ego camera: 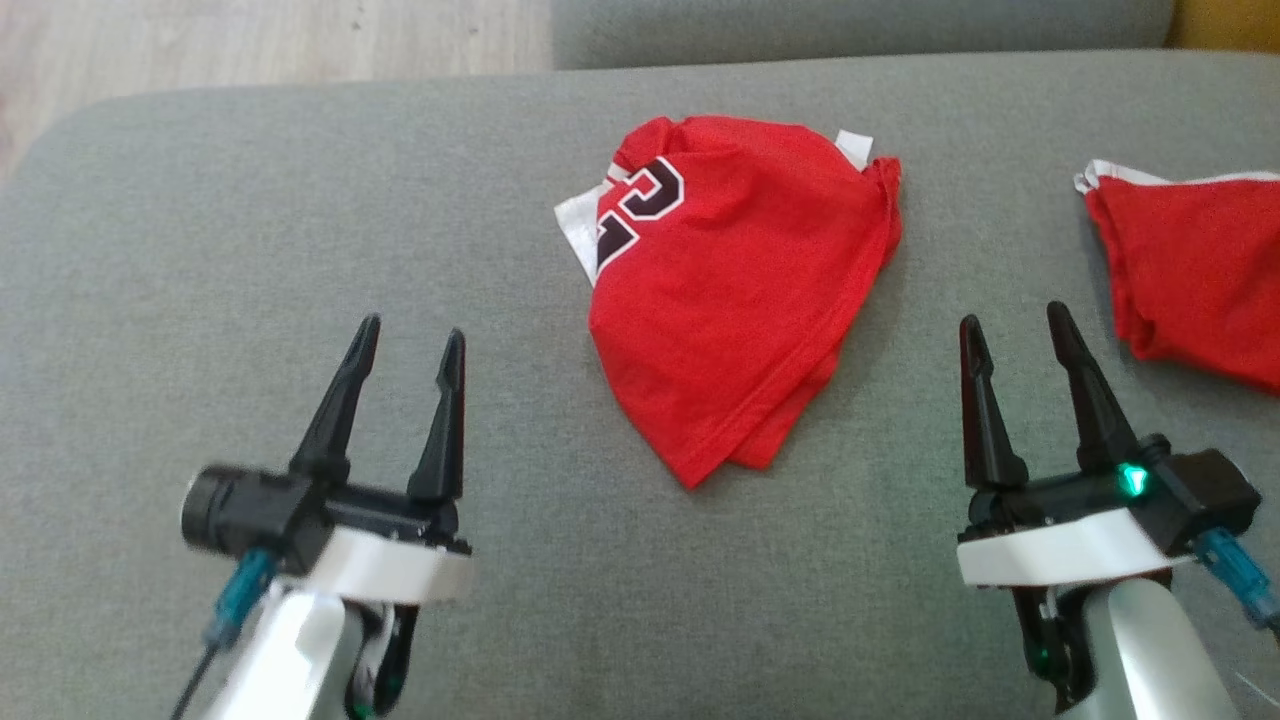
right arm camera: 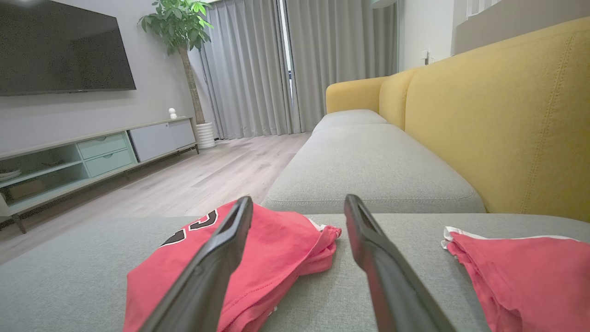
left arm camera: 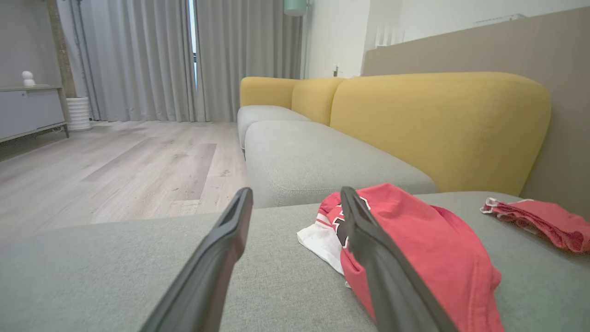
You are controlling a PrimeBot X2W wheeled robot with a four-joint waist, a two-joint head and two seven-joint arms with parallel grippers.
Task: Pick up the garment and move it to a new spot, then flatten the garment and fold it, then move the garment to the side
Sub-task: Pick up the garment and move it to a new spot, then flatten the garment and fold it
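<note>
Both spread wide, the left tool and right tool flank the red garment on the grey cushion.

Wide-spread left gripper near red garment on grey sofa.

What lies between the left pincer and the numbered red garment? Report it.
Only bare grey cushion separates the left pincer from the garment, head view.
</note>
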